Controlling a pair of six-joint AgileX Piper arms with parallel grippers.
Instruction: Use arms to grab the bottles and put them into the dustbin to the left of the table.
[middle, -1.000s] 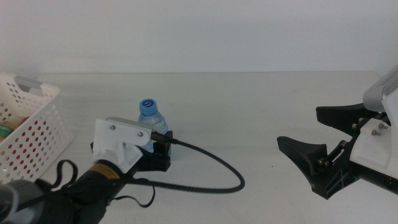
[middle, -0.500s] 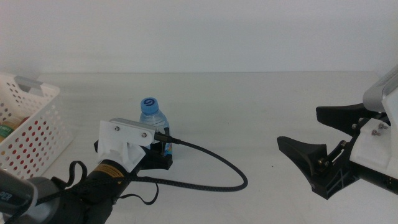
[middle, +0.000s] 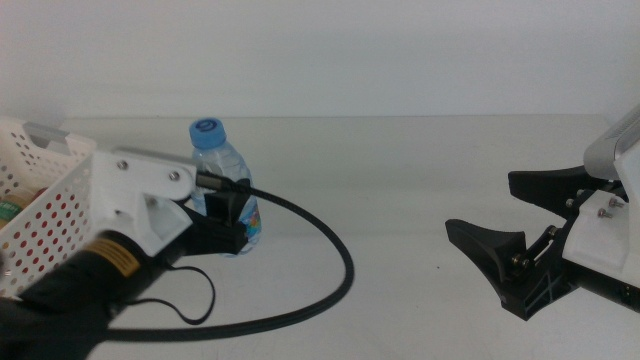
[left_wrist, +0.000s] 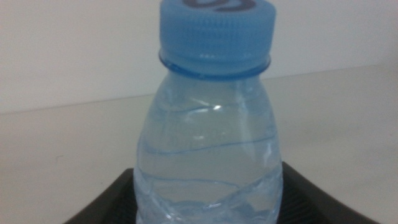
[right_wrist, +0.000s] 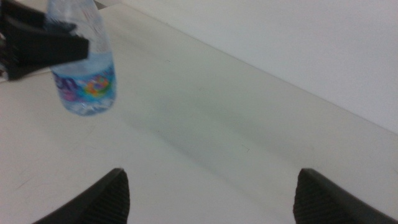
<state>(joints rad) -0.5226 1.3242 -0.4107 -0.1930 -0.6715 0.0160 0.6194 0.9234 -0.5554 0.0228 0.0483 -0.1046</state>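
My left gripper (middle: 226, 214) is shut on the small clear water bottle (middle: 222, 175) with the blue cap, gripping its lower body and holding it upright a little above the table (middle: 400, 190). The left wrist view shows the bottle (left_wrist: 211, 137) close up between the dark jaws. The right wrist view shows it (right_wrist: 84, 74) held in the left arm's jaws. The white perforated dustbin (middle: 45, 195) stands at the left edge, just left of the bottle. Something red and something green show inside it. My right gripper (middle: 480, 205) waits open and empty at the right, also seen in its own view (right_wrist: 210, 190).
The left arm's black cable (middle: 330, 255) loops over the table in front of the bottle. The white wall runs along the table's far edge.
My left gripper has risen and moved left toward the dustbin with the water bottle in it. The right arm has not moved.
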